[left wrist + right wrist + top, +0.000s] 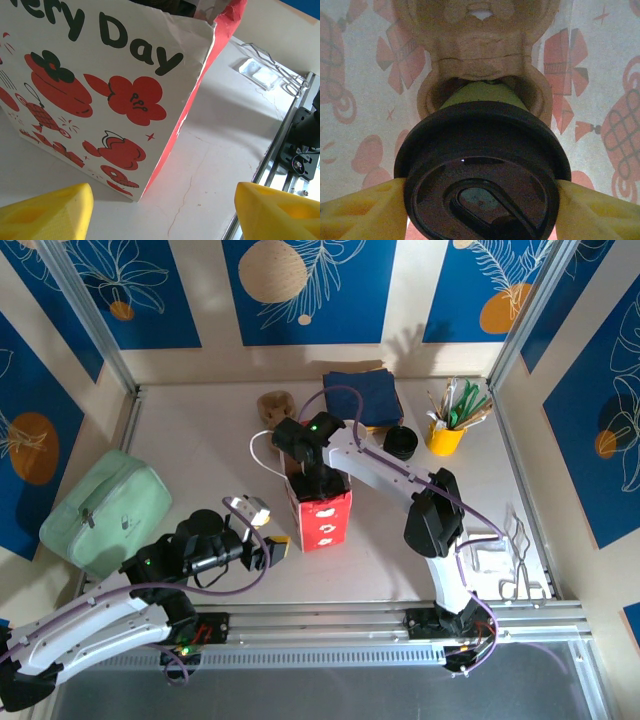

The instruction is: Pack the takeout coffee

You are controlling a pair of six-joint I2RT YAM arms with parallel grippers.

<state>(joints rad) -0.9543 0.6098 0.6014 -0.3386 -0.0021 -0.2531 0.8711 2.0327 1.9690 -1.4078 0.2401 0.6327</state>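
Right gripper (480, 210) clamps black-lidded tapered cup (482, 97) (inside printed paper bag (600, 75)); left gripper (162, 215) gapes.

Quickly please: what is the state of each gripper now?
Left gripper: open, holding nothing.
Right gripper: closed on the cup, inside the bag.

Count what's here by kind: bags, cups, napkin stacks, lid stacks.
Bags: 2, paper gift bag, green zip pouch
Cups: 2, yellow stirrer cup, lidded coffee cup
Navy napkin stack: 1
Black lid stack: 1
Total: 6
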